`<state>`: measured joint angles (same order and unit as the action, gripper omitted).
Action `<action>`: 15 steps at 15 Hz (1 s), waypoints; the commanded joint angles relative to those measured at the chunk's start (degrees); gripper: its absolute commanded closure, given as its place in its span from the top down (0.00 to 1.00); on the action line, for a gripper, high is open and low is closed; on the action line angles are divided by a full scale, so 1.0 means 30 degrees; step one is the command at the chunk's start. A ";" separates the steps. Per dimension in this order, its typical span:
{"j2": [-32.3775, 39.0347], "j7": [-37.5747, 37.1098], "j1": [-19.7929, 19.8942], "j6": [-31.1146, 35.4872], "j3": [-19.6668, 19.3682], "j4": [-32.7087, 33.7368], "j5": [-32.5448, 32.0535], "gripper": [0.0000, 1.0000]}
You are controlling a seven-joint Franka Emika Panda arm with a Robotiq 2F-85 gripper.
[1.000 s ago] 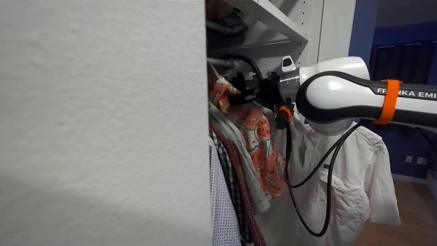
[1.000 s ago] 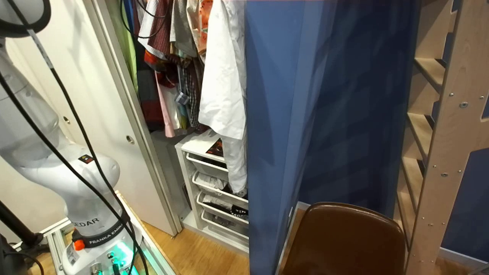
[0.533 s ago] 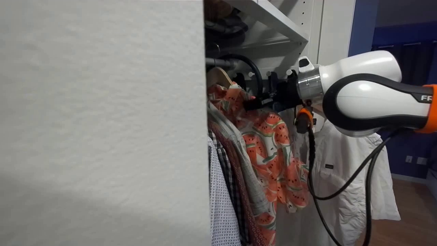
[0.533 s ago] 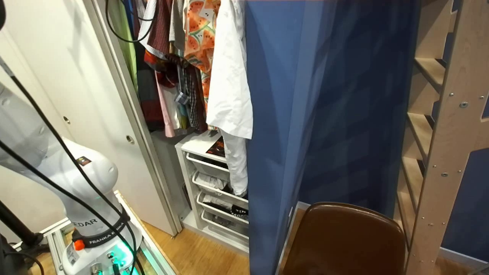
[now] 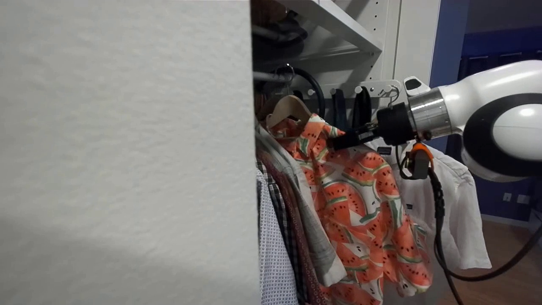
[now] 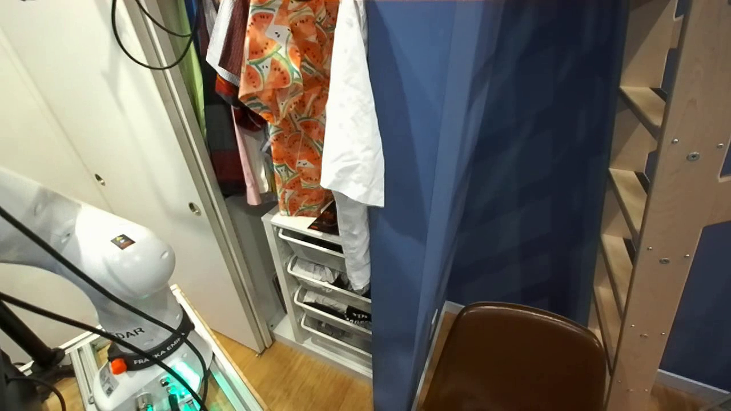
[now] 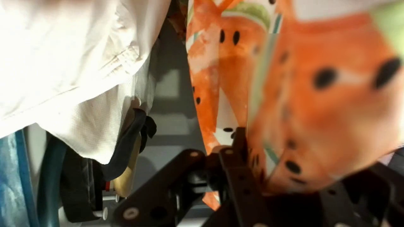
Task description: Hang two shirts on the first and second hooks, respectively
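The orange-coral printed shirt (image 5: 360, 203) hangs from a wooden hanger (image 5: 290, 108). My gripper (image 5: 334, 142) is shut on its cloth near the shoulder. The hanger's metal hook (image 5: 289, 73) is close to the rod; whether it touches, I cannot tell. Folds of this shirt (image 7: 233, 78) hide much of my jaws in the wrist view. Farther right hangs the white shirt (image 5: 453, 199), its metal hook (image 5: 394, 94) up at the white rail, and it appears in the wrist view as well (image 7: 79, 56). Small white hooks (image 5: 358, 89) line that rail; which are first and second is unclear.
Several garments (image 5: 296, 212) crowd beside the printed shirt. Dark straps (image 5: 337, 108) dangle from the rail, below a shelf (image 5: 338, 21). A near wall (image 5: 127, 148) covers the left. Below the shirts stands a drawer unit (image 6: 320, 268); a brown chair (image 6: 514, 365) is outside.
My gripper has drawn back to the right in an exterior view, bringing the printed shirt and its hanger out from among the other clothes. More of that shirt now shows. The jaws stayed shut.
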<state>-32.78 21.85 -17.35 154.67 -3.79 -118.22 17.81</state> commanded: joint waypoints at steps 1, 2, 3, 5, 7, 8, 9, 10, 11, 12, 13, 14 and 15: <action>-0.2386 -0.1395 0.0612 -0.0101 0.0192 -0.1625 -0.0595 0.02; -0.2918 -0.1691 0.0829 -0.0191 0.0211 -0.2011 -0.0728 0.02; -0.3413 -0.2047 0.1191 -0.0350 0.0274 -0.2329 -0.0978 0.02; -0.4376 -0.2597 0.1619 -0.0802 0.0225 -0.2918 -0.1277 0.02; -0.5240 -0.3121 0.2153 -0.1296 0.0147 -0.3423 -0.1540 0.02; -0.5607 -0.3360 0.2383 -0.1526 0.0079 -0.3607 -0.1618 0.02; -0.5993 -0.3603 0.2641 -0.1752 0.0018 -0.3824 -0.1666 0.02; -0.6339 -0.3846 0.2962 -0.1963 -0.0013 -0.4026 -0.1756 0.02; -0.6687 -0.4000 0.3154 -0.2032 -0.0115 -0.4246 -0.1750 0.02; -0.6943 -0.4189 0.3436 -0.2138 -0.0174 -0.4383 -0.1811 0.02; -0.7204 -0.4331 0.3660 -0.2204 -0.0261 -0.4504 -0.1816 0.02; -0.7396 -0.4542 0.3955 -0.2259 -0.0312 -0.4596 -0.1860 0.02; -0.7534 -0.4779 0.4216 -0.2270 -0.0367 -0.4664 -0.1861 0.02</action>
<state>-52.47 10.96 -6.70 148.00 -4.50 -131.22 13.92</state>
